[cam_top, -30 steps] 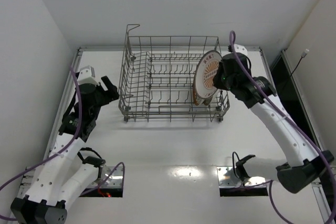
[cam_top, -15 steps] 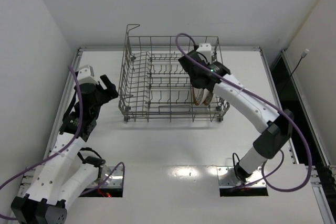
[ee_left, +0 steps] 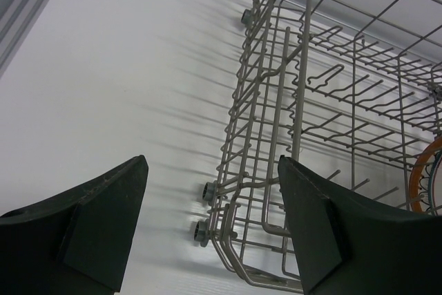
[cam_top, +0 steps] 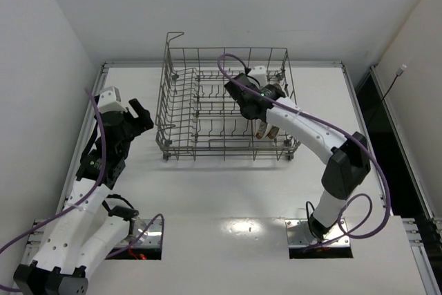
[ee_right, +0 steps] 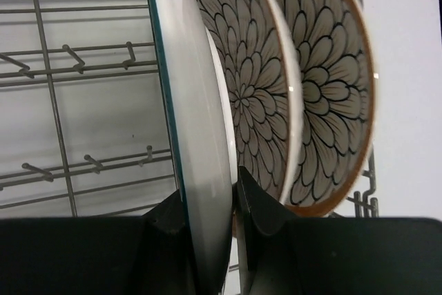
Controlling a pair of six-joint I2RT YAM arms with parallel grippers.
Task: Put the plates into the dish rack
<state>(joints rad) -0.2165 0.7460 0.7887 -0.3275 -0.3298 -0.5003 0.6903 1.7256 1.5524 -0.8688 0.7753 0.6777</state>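
Observation:
My right gripper (ee_right: pixel 210 205) is shut on the rim of a white plate (ee_right: pixel 197 136), seen edge-on and standing upright among the tines of the grey wire dish rack (ee_right: pixel 52 112). Right behind it stand two petal-patterned plates, one close (ee_right: pixel 252 88) and one brown-rimmed further right (ee_right: pixel 331 88). From above, the right gripper (cam_top: pixel 257 110) reaches into the right part of the dish rack (cam_top: pixel 228 49), over the plates (cam_top: pixel 266 129). My left gripper (cam_top: pixel 143 117) is open and empty beside the rack's left end; it also shows in the left wrist view (ee_left: pixel 212 170).
The rack (ee_left: pixel 297 136) stands at the back middle of the white table (cam_top: pixel 228 191), with a raised handle (cam_top: pixel 174 34) at its far left corner. An orange plate rim (ee_left: pixel 423 177) shows at its far end. Walls close in on three sides.
My right arm has swung in over the rack and brought the held plate down among the tines, next to the other plates. The left arm has barely moved.

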